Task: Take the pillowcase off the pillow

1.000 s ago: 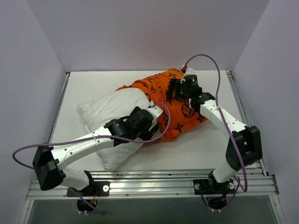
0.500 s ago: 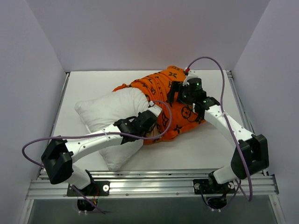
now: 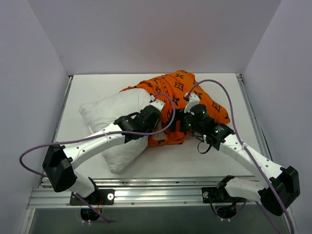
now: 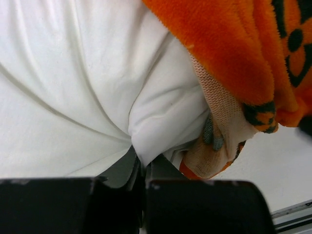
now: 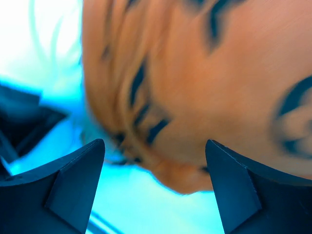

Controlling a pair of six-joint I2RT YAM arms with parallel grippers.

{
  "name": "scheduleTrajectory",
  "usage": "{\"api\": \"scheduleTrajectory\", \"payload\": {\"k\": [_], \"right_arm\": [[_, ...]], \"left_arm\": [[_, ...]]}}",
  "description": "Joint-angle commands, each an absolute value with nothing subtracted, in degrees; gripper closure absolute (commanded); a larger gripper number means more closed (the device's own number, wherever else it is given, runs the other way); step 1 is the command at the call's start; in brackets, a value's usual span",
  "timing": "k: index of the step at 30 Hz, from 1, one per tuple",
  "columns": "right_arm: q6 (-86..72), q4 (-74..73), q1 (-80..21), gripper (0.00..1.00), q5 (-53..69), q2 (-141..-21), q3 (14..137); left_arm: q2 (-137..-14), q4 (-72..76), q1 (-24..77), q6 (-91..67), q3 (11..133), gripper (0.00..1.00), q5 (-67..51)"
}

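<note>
The white pillow (image 3: 105,114) lies at the table's left middle, its right end inside the orange pillowcase (image 3: 178,87) with black motifs. My left gripper (image 3: 157,118) is at the pillowcase's opening, shut on a pinch of white pillow (image 4: 73,87) fabric just beside the turned-out orange hem (image 4: 219,131). The left gripper's jaws (image 4: 141,165) meet with the white fold squeezed between them. My right gripper (image 3: 176,126) is open at the near edge of the pillowcase (image 5: 204,73). Its fingers (image 5: 80,180) straddle a hanging orange fold without touching it.
White table (image 3: 195,161) with walls at the back and both sides. An aluminium rail (image 3: 156,190) runs along the near edge by the arm bases. Purple cables (image 3: 29,156) loop off both arms.
The left gripper has shut on the pillow's fabric at the pillowcase's mouth. The right arm swung from the far right side of the pillowcase round to its near edge, staying open.
</note>
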State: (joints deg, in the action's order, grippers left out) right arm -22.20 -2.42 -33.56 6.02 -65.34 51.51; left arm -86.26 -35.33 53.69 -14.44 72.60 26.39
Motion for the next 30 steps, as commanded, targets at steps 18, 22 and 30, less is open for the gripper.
{"api": "scheduleTrajectory", "payload": {"k": [18,22,30], "right_arm": [[-24.52,4.83,-41.84,0.7,-14.94,-80.42,48.25],[-25.57,2.03,-35.89,1.0,-16.7,-80.77,49.57],[-30.49,-6.76,-11.1,1.0,-20.74,-77.34,55.1]], "left_arm": [[-77.52,-38.49,50.54,-19.51,78.31,0.98,23.2],[-75.68,-39.9,48.78,-19.42,77.35,0.98,23.2],[-70.14,-45.17,44.13,-19.86,73.13,0.98,22.76]]}}
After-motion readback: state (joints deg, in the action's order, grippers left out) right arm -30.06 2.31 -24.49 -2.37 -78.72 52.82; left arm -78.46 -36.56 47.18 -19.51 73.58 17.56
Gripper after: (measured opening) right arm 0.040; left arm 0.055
